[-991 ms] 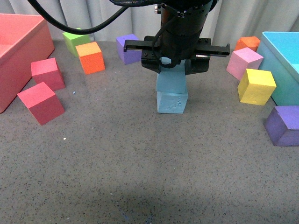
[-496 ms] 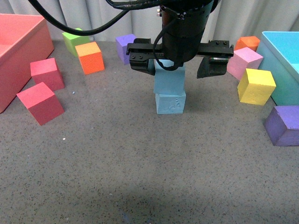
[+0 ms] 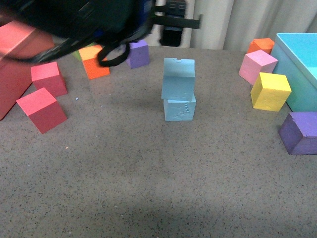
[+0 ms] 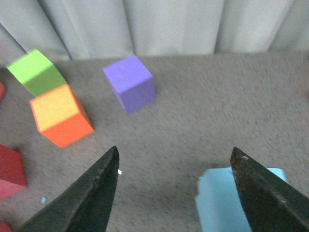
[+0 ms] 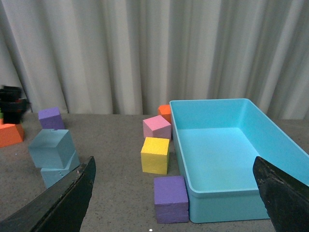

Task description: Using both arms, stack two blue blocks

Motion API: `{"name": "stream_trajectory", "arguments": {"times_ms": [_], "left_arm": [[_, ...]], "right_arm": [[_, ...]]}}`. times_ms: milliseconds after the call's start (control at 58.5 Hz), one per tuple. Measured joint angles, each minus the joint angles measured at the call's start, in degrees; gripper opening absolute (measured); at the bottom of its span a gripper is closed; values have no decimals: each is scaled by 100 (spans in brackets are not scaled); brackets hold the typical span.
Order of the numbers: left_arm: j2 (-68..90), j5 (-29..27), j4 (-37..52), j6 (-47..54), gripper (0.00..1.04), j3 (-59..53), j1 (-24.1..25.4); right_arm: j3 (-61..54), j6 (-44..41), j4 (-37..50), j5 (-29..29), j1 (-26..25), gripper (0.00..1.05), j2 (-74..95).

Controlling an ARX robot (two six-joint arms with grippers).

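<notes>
You get even, soft light with no glare. In the front view the left arm (image 3: 74, 22) is smeared by motion blur, and the tabletop (image 3: 158, 188) darkens along the near edge. The left wrist view is slightly soft.

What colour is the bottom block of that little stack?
Light sky blue, the bottom block has an embossed pattern on its face; the front view shows it best.

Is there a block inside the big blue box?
No, the right wrist view shows the turquoise bin with nothing in it; the yellow block and purple block sit outside it.
</notes>
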Motion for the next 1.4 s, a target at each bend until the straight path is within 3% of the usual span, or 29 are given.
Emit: {"name": "stream_trajectory", "arguments": {"times_ms": [68,137,205,308,650,1026,1094,1402], "left_arm": [[-463,190,2050,291,53,-1204,280],[-1128,413,3195,435,39,-2164,579],[-1602,614,3762,511,24,-2940,855],[-2079,968,3849,544,4,-3932,1178],[-4087,1794,3425,612,4,-5493,2004],[-5823,2203,2337,614,4,-6107,2426],[-6155,2621,2048,619,4,-6181,2723],[-7479,2699,933,619,4,-6306,2911]], "right_arm": [[0,0,-2,2,0,95,0],[0,0,-2,0,0,95,0],[0,0,-2,-13,0,95,0],[0,0,-4,-13,0,95,0],[0,0,-4,-11,0,95,0],[0,0,-4,-13,0,95,0],[0,-2,-4,-11,0,95,0],[0,0,-4,-11,0,95,0]]}}
